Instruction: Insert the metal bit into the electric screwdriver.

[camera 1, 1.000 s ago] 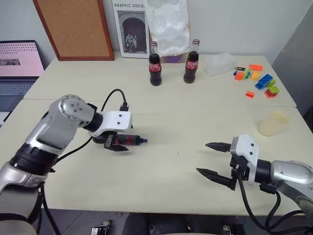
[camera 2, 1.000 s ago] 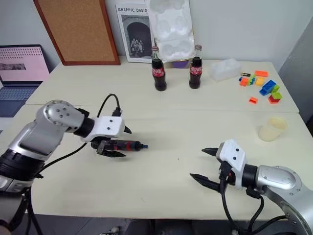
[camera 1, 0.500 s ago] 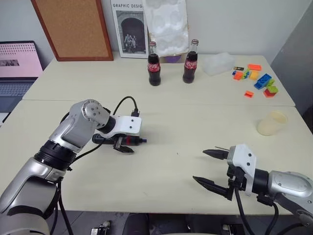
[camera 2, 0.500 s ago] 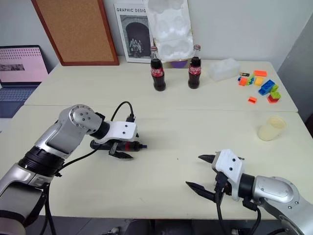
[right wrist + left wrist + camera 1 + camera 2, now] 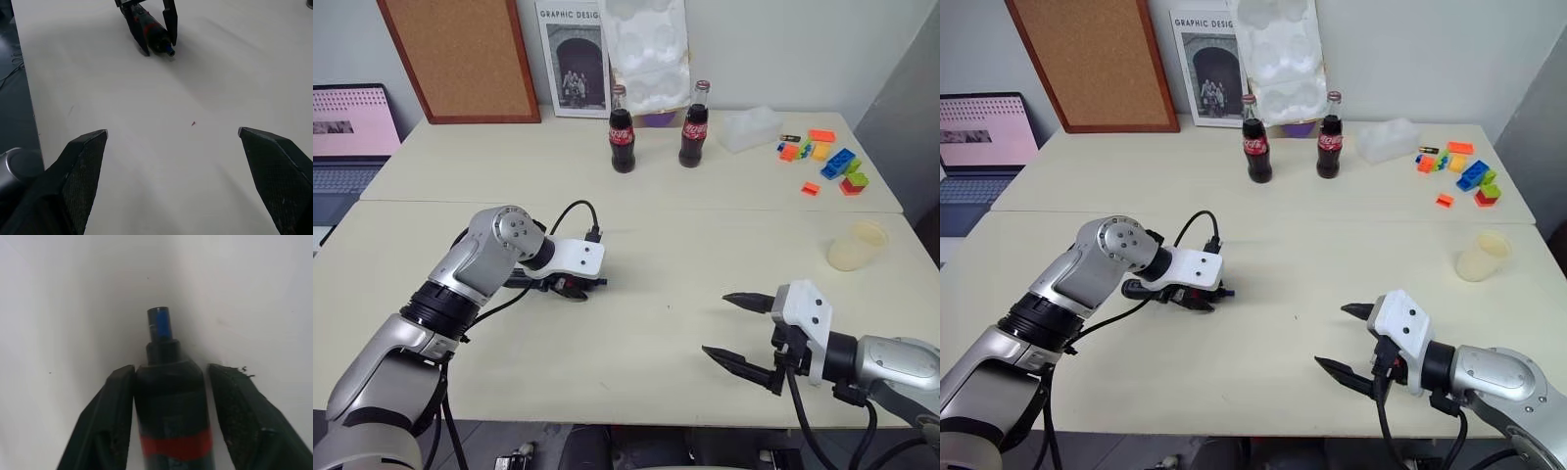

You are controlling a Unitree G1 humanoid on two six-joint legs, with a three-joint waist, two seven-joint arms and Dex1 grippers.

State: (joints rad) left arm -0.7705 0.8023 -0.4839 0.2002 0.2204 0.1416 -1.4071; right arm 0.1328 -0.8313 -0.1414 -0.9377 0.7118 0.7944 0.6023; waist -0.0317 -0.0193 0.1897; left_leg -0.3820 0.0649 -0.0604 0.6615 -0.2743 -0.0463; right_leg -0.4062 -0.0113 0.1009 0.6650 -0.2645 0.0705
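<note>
Cup [image 5: 858, 245]: pale, upright, alone at 3 o'clock near the bench edge; contents cannot be told.
Cola bottles [image 5: 622, 142]: two, capped, upright side by side at 12 o'clock, dark drink inside up to the neck.
Clear plastic box [image 5: 751, 127]: at 1 o'clock, just beside the bottles; contents cannot be told.
Toy bricks [image 5: 832, 162]: loose scatter at 2 o'clock, orange, blue, green, yellow.
Electric screwdriver [image 5: 170, 396]: lying flat on the bench at 9 o'clock, red band on a dark barrel, blue tip pointing toward 3 o'clock.
Left pincer [image 5: 171, 368]: half open, closing about the screwdriver's barrel, low on the bench.
Right pincer [image 5: 715, 323]: spread wide, holding nothing, at 5 o'clock, well apart from the screwdriver.
Bench [image 5: 636, 343]: cream top, two tables pushed together, seam running 9 to 3.
Room: cork board [image 5: 460, 54], a framed print [image 5: 570, 59] and a white moulded tray [image 5: 649, 49] leaning on the back wall from 11 to 12 o'clock; open laptop [image 5: 347, 132] at 10 o'clock beyond the bench.
</note>
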